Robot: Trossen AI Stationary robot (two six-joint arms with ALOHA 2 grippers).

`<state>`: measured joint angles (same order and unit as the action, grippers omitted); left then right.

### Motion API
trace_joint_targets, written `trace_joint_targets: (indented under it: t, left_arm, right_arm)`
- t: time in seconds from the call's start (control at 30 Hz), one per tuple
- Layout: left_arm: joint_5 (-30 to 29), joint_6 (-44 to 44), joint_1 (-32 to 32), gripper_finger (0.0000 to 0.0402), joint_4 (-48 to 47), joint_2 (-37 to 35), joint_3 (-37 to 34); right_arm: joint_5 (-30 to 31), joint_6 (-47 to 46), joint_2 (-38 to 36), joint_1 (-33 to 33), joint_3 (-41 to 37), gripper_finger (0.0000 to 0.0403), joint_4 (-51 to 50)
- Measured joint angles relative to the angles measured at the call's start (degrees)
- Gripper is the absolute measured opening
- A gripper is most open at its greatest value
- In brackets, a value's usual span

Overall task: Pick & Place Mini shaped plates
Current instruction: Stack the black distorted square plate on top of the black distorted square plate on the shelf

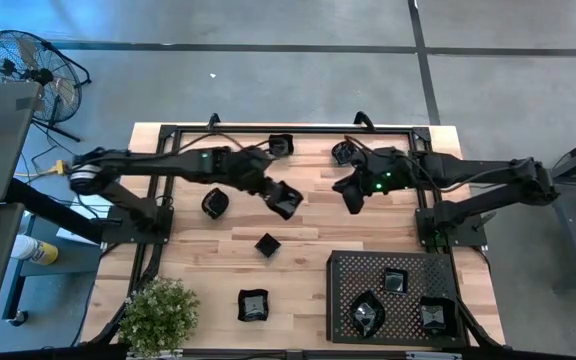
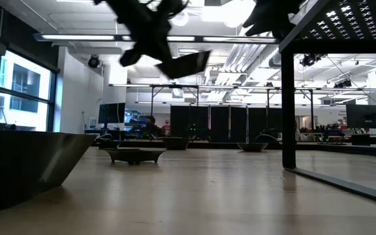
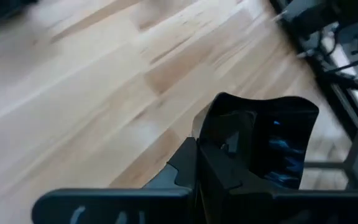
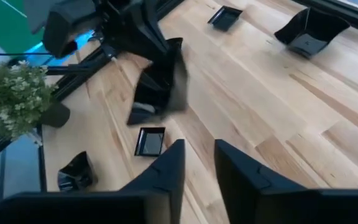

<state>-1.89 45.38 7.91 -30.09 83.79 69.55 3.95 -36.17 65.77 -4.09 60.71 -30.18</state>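
Observation:
My left gripper (image 1: 273, 193) hangs over the middle of the table, shut on a small glossy black dish (image 1: 287, 201) that shows high in the low view (image 2: 184, 64). My right gripper (image 1: 352, 196) hovers just to its right, open and touching nothing (image 4: 197, 167). Other mini plates sit on their bases on the wood: one (image 1: 215, 203), a square one (image 1: 267, 244), one near the front (image 1: 253, 305), and two by the far edge (image 1: 281, 145) (image 1: 343, 152). Three more lie in the perforated tray (image 1: 340, 300). My left gripper pinches the dish by one side wall (image 3: 211, 127), near its rim, coming slanting from above and the table's left. The dish is lifted clear of the table and tilted, with its open side (image 3: 272, 140) facing away from the fingers.
The black perforated tray sits at the front right corner. A potted plant (image 1: 158, 315) stands at the front left corner. A black frame (image 1: 158, 215) runs round the table's edges. Bare wood (image 1: 308, 240) lies between the dishes and the tray.

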Motion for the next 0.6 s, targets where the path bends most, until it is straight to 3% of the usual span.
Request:
trace_joint_targets:
  t: [0.17,0.3,0.47,0.6]
  left_arm:
    - [0.11,-3.55,-0.04,0.0000,0.02,6.05,8.06]
    - [0.09,-5.63,-0.03,0.0000,-0.04,7.49,11.95]
    - [-0.44,-6.14,-0.03,0.0000,-0.20,7.49,12.73]
    - [-0.15,-6.14,-0.03,0.0000,0.00,7.43,12.73]
  right_arm:
    - [1.20,2.11,5.96,0.08,4.06,0.0120,0.10]
    - [1.31,4.07,9.59,0.08,6.95,0.0125,0.06]
    - [1.73,3.77,11.56,0.08,8.28,0.0105,-0.68]
    - [1.99,3.64,11.57,0.05,8.34,0.0066,-1.71]
